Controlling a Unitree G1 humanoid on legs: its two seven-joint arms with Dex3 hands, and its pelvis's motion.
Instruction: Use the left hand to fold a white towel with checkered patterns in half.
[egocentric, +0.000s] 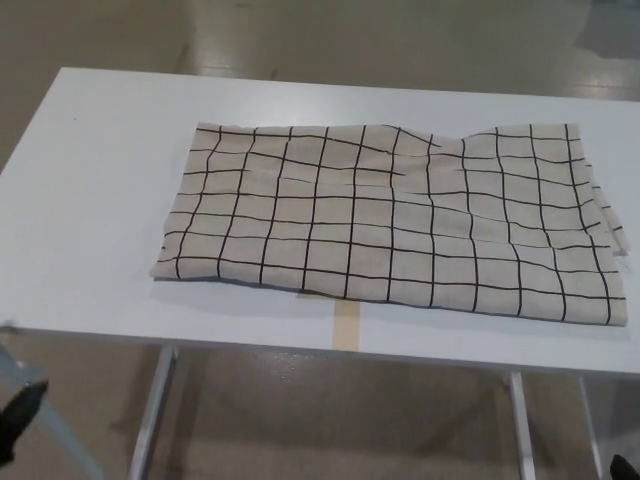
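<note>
Towel (390, 220) lies long left-to-right on the table (90, 200), up and right of the left hand (18, 418), whose finger state cannot be told.

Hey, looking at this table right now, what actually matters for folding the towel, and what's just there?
For the job:
- checkered towel, lying spread on the table
- left hand, only a dark tip showing at the lower left corner, below the table edge

Just there:
- white table
- strip of tan tape at the front edge
- table legs
</note>
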